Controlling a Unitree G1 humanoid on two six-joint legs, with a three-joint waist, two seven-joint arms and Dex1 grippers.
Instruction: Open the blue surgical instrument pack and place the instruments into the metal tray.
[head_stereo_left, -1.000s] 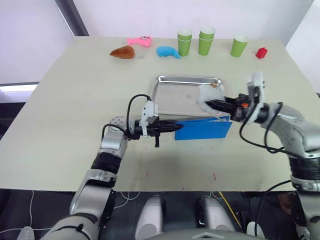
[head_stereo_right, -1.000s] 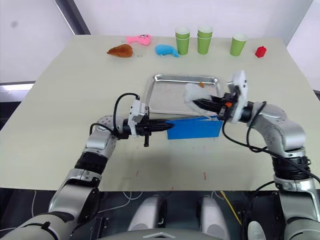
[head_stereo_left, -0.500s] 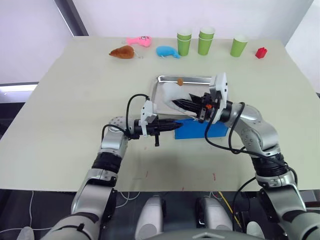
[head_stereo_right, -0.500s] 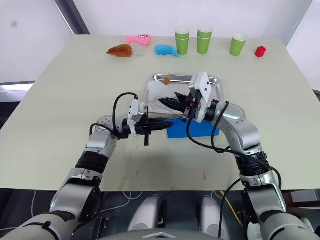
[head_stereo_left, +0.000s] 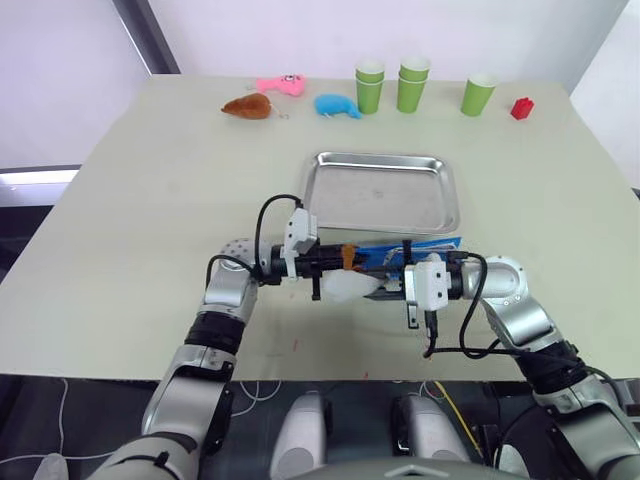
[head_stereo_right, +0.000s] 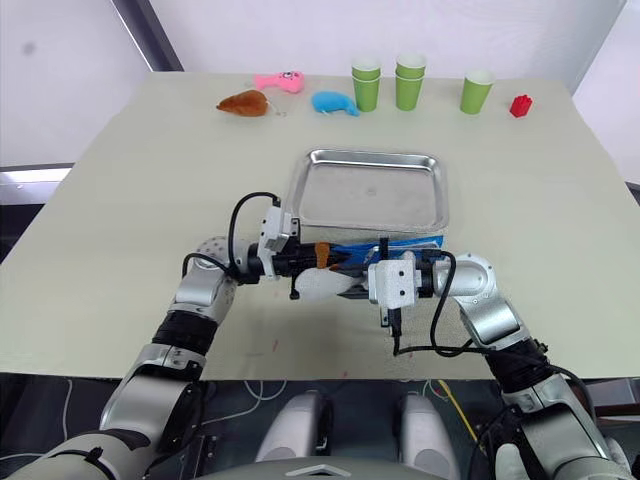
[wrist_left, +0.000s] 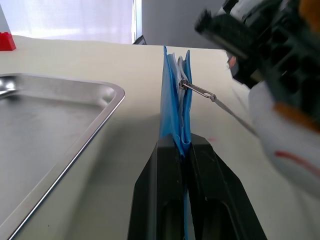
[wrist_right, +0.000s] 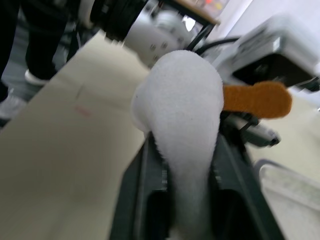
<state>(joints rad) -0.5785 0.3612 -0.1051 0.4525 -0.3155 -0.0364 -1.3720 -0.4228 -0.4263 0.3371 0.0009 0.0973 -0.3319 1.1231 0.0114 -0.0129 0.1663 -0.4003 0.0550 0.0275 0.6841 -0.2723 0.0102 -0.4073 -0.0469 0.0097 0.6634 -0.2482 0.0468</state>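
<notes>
Standing pinched between left fingers: pack

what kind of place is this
Probably a robot test lab, not a clinic: a plain table holds a steel tray and blue pack beside practice props, namely green cups, plush toys and a red block.

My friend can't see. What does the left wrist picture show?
The left tool's two black fingers are shut on the edge of the flat blue fabric instrument pack, held upright on edge above the beige table. The shiny steel tray lies beside it.
</notes>
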